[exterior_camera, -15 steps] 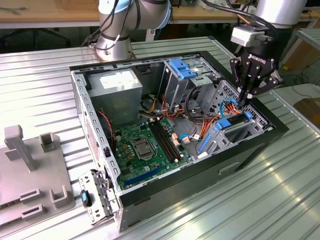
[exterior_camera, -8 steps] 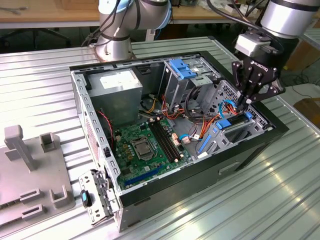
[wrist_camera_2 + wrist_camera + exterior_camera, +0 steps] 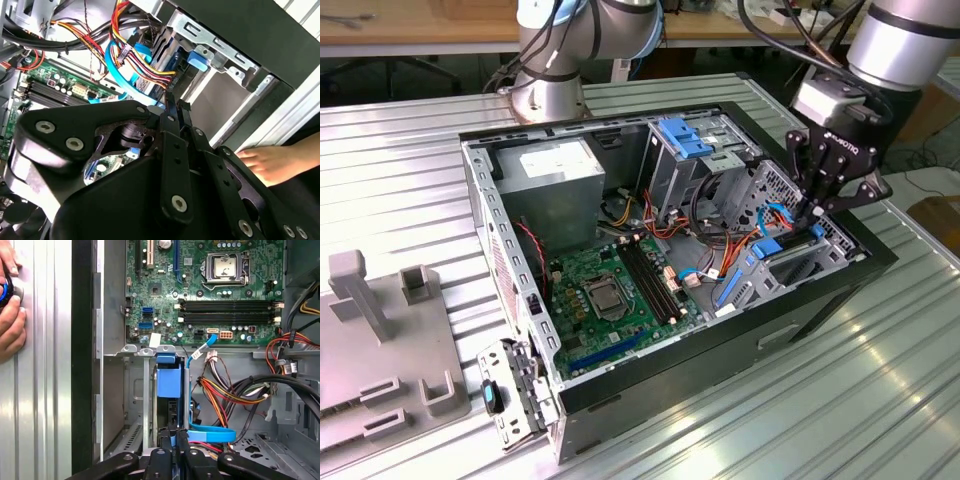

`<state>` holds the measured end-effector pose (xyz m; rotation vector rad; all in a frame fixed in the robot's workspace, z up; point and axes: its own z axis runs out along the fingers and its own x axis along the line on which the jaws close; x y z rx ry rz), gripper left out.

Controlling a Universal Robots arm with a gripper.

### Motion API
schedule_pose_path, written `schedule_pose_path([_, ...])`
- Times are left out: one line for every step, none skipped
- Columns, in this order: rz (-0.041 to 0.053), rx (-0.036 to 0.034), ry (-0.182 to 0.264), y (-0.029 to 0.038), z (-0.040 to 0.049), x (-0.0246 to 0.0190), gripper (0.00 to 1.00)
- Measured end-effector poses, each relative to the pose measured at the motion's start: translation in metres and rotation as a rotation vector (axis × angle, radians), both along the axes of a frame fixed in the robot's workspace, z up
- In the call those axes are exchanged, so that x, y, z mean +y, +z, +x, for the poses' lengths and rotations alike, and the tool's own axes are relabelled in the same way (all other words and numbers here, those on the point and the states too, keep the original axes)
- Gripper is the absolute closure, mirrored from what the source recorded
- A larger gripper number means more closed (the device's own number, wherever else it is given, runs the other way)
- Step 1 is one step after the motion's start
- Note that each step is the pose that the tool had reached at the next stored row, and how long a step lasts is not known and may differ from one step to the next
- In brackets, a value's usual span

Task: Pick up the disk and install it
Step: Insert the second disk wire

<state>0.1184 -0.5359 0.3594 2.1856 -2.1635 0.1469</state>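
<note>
Gripper (image 3: pixel 172 440): fingers pinched together on the blue end tab of the disk (image 3: pixel 167 390).
Disk position: stood on edge in the metal drive bay (image 3: pixel 130 405), directly beneath the fingertips.
Handling: likely stiff, fairly heavy, shock-sensitive; smooth plastic carrier.
Hold point: the blue tabs, clear of the blue cable (image 3: pixel 212 434) beside the fingers.

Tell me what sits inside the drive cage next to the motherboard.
The disk stands in the drive cage, blue carrier showing. The claw covers its near end, and the cage hides its sides.

Open computer case (image 3: pixel 820 290), green motherboard (image 3: pixel 610 290)
</note>
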Motion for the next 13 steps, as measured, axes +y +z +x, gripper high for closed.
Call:
schedule_pose_path([0.0064, 0.0000, 0.000, -0.0009, 0.0000, -0.0006, 0.84])
schedule_pose_path([0.0117, 0.0000, 0.000, -0.0014, -0.0001, -0.0009, 0.84])
schedule_pose_path([0.0202, -0.0006, 0.000, -0.0019, -0.0002, -0.0013, 0.84])
schedule_pose_path([0.0249, -0.0039, 0.000, -0.0026, -0.0004, -0.0014, 0.84])
schedule_pose_path([0.0269, -0.0095, 0.000, -0.0031, -0.0004, -0.0015, 0.84])
schedule_pose_path([0.0277, -0.0137, 0.000, -0.0036, -0.0004, -0.0017, 0.84])
schedule_pose_path([0.0282, -0.0189, 0.000, -0.0042, -0.0006, -0.0021, 0.84])
schedule_pose_path([0.0290, -0.0211, 0.001, -0.0046, -0.0006, -0.0024, 0.84])
schedule_pose_path([0.0310, -0.0227, 0.002, -0.0051, -0.0009, -0.0028, 0.84])
schedule_pose_path([0.0331, -0.0235, 0.004, -0.0056, -0.0012, -0.0030, 0.84])
schedule_pose_path([0.0368, -0.0251, 0.011, -0.0064, -0.0021, -0.0032, 0.84])
schedule_pose_path([0.0378, -0.0282, 0.016, -0.0065, -0.0030, -0.0033, 0.84])
schedule_pose_path([0.0379, -0.0300, 0.017, -0.0065, -0.0039, -0.0033, 0.84])
